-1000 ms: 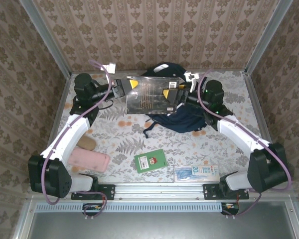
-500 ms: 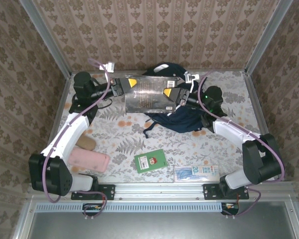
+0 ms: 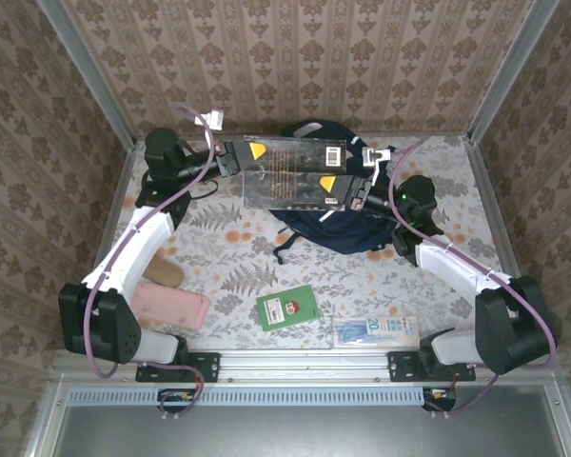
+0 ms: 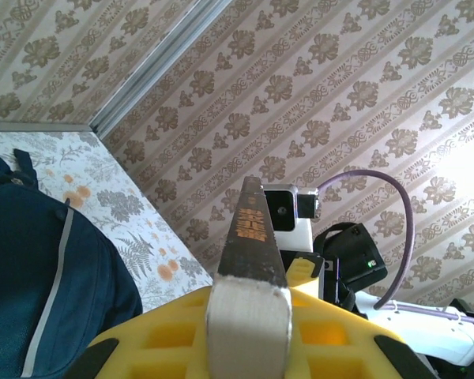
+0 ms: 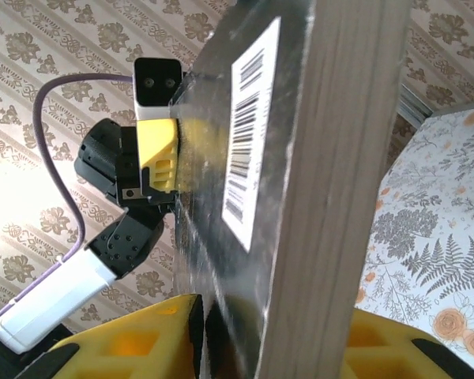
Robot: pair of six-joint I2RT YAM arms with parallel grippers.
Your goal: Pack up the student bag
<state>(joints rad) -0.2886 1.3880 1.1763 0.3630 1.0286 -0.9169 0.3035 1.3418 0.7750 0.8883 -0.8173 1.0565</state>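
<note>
- dark book [image 3: 290, 171] is clamped by left end effector [image 3: 247, 157] and between the still part-open jaws of right end effector [image 3: 331, 188], held above tabletop [image 3: 219, 267].
- student bag [image 3: 352, 228] is laid at tabletop's far middle, partly under the book.

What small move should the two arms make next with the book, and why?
Probably lower the book toward the student bag. The left gripper clamps one end of it, the right gripper is not yet closed on the other, and it hangs over the bag, not yet inside.
</note>
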